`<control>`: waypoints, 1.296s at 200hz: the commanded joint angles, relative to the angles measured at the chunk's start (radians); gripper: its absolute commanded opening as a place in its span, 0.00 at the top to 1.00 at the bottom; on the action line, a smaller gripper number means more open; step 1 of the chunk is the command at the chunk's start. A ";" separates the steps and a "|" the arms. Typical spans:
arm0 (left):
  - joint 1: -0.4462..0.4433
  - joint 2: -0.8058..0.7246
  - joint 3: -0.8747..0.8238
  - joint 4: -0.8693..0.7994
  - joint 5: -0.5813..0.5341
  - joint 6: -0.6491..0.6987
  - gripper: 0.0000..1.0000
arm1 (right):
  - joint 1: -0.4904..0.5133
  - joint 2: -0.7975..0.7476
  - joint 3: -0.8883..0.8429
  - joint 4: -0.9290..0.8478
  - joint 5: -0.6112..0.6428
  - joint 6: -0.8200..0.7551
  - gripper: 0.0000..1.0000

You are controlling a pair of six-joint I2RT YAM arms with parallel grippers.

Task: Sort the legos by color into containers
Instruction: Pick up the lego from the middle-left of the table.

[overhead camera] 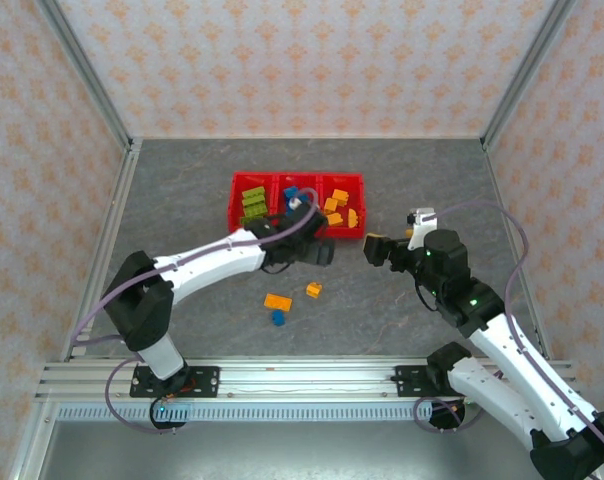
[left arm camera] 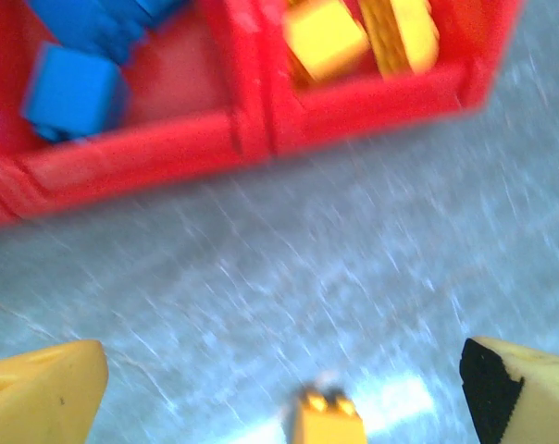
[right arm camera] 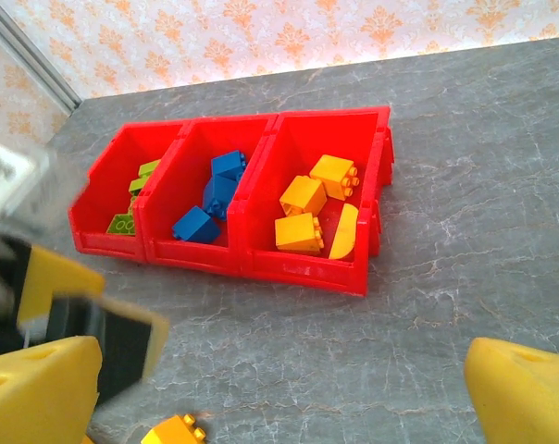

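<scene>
The red three-bin tray (overhead camera: pixel 233 203) sits mid-table, with lime green legos (overhead camera: pixel 253 205) in its left bin, blue legos (overhead camera: pixel 294 197) in the middle and orange-yellow legos (overhead camera: pixel 340 210) on the right. Two orange bricks (overhead camera: pixel 278 301) (overhead camera: pixel 314 289) and a blue brick (overhead camera: pixel 278 318) lie loose on the table in front. My left gripper (overhead camera: pixel 322 252) hovers open just before the tray's front wall (left arm camera: pixel 168 148), with an orange brick (left arm camera: pixel 328 421) below between its fingers (left arm camera: pixel 39 398). My right gripper (overhead camera: pixel 374 248) is open and empty, facing the tray (right arm camera: pixel 307 271).
The left gripper's blurred body (right arm camera: pixel 85 314) crosses the right wrist view at lower left, next to an orange brick (right arm camera: pixel 173 432). The two grippers are close together in front of the tray's right end. Patterned walls enclose the grey table.
</scene>
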 commanded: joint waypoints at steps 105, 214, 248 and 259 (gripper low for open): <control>-0.136 0.182 -0.041 -0.083 0.010 -0.031 0.16 | -0.001 -0.016 -0.012 -0.003 0.074 0.009 0.00; -0.132 0.275 -0.002 -0.077 0.075 -0.049 0.52 | -0.001 -0.009 -0.014 0.000 0.106 0.010 0.00; -0.122 0.281 0.020 -0.079 0.060 -0.052 0.62 | -0.001 -0.008 -0.012 -0.002 0.119 0.009 0.00; -0.120 0.276 0.024 -0.083 0.048 -0.055 0.63 | -0.001 -0.012 -0.011 -0.005 0.124 0.009 0.00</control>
